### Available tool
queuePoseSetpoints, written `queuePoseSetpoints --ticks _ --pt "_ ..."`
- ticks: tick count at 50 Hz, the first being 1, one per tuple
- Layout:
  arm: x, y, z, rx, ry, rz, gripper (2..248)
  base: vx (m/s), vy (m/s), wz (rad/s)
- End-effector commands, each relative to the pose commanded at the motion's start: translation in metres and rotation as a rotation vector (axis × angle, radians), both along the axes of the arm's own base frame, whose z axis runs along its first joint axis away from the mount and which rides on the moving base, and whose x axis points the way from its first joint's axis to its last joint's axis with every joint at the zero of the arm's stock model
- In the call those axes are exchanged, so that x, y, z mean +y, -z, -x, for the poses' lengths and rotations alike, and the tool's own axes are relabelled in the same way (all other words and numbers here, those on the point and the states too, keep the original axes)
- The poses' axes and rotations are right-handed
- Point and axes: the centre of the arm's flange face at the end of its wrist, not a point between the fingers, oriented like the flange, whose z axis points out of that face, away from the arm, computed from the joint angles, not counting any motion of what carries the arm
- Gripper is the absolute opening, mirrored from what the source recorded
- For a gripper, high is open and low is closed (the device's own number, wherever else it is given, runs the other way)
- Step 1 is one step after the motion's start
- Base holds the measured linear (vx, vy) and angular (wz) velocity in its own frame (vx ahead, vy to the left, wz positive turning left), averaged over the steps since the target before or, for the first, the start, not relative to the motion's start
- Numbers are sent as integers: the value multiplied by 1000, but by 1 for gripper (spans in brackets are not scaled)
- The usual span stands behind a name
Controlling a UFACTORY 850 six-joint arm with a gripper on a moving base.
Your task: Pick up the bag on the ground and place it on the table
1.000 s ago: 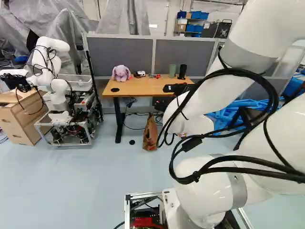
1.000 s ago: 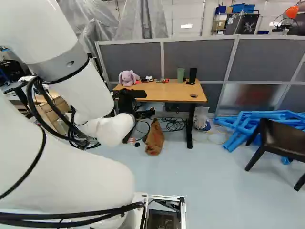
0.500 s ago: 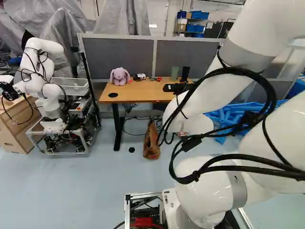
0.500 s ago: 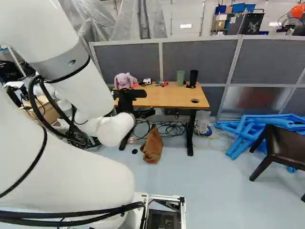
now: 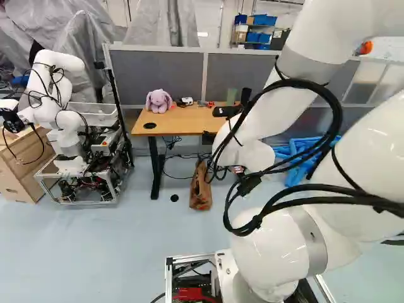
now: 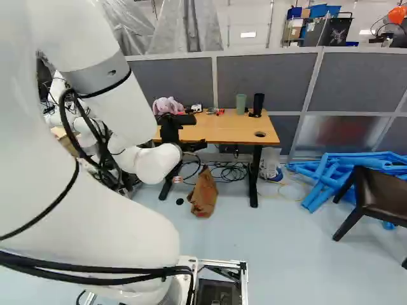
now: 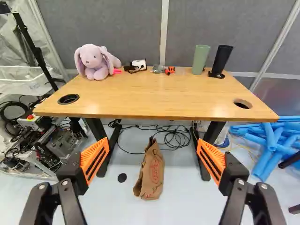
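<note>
The black gripper [image 6: 193, 146] shows in the right base view at the arm's far end, in front of the table and higher than the bag. In the wrist view the gripper [image 7: 153, 144] is open, its orange pads wide apart with nothing between them. The crumpled brown paper bag [image 7: 153, 173] stands on the floor ahead of the fingers, just in front of the table's underside, its narrow top upward; it also shows as a brown bag [image 5: 201, 189] in the left base view. The wooden table [image 7: 154, 101] stands beyond, above the bag's level.
On the table are a purple plush rabbit [image 7: 93, 63], a green cup [image 7: 200, 59], a black cup [image 7: 221, 61] and small items. Cables [image 7: 173, 138] lie behind the bag, near the table legs. Another robot [image 5: 60, 120] stands left; blue tubes [image 6: 324, 175] and a dark chair [image 6: 375, 197] stand right.
The base has moved forward and turned slightly, bringing table and bag nearer. Over the last half second the arm's links have shifted, leftward in the left base view and rightward in the right base view.
</note>
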Motion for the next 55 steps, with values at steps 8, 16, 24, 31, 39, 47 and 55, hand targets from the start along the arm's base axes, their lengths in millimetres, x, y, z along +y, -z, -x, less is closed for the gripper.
queuePoseSetpoints --ticks 8,16,24,31,39,47,55 --pt "5 0 -17 12 -13 0 247 0 0 0" --pt "11 1 -33 37 -29 1 247 0 0 0" --pt "17 3 -47 72 -43 3 247 0 0 0" --pt "22 7 -60 110 -56 5 247 0 0 0" --pt "27 17 -77 166 -66 8 247 0 0 0" --pt "29 28 -92 216 -67 11 247 0 0 0" --pt "30 39 -105 252 -65 13 247 0 0 0"
